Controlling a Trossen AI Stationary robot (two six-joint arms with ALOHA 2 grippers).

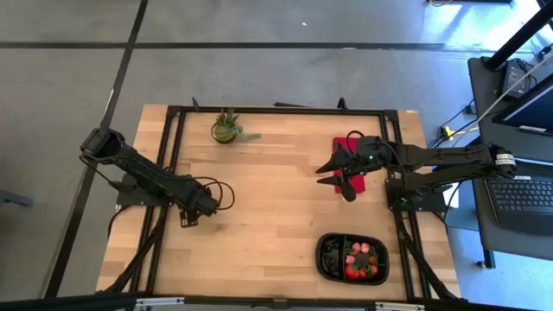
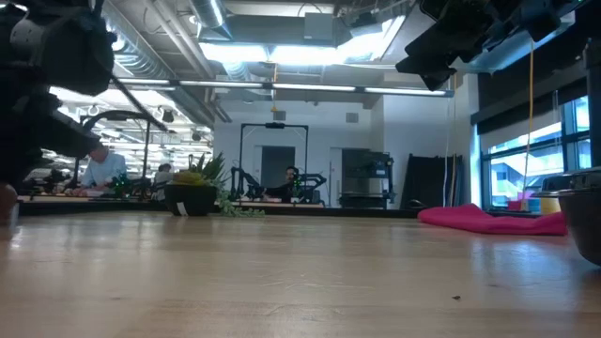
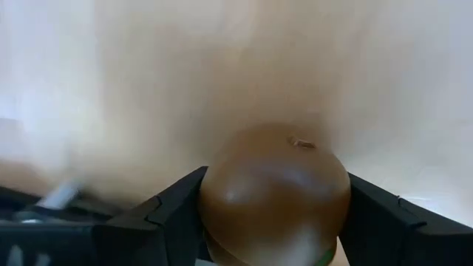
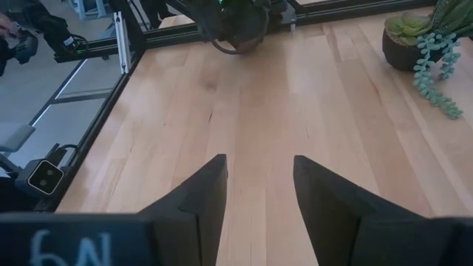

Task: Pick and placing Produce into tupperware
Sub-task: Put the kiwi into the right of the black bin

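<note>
- A brown kiwi-like fruit (image 3: 275,193) is at the lower middle of the left wrist view: smooth, glossy, rounded, with a small pale nub near its top.
- The fruit is sitting between the two dark fingers (image 3: 170,214) of the left gripper (image 1: 207,206), which are standing close against its sides; whether they are already pressing on it I cannot tell.
- This gripper is working low over the wooden table (image 1: 276,199), on the left half of it, well apart from the tray.
- The black two-compartment tupperware (image 1: 351,257) is lying near the table's front edge on the right side.
- Its right compartment is holding a pile of red strawberry-like pieces (image 1: 363,257) with bits of green among them; the left compartment is looking dark, and what lies in it is too small to tell.
- The right gripper (image 1: 331,175) is hanging above the table beside the red cloth (image 1: 344,147), its fingers (image 4: 201,193) standing partly apart with bare wood showing between them and nothing held.
- A small potted plant (image 1: 227,130) is standing near the table's far edge.
</note>
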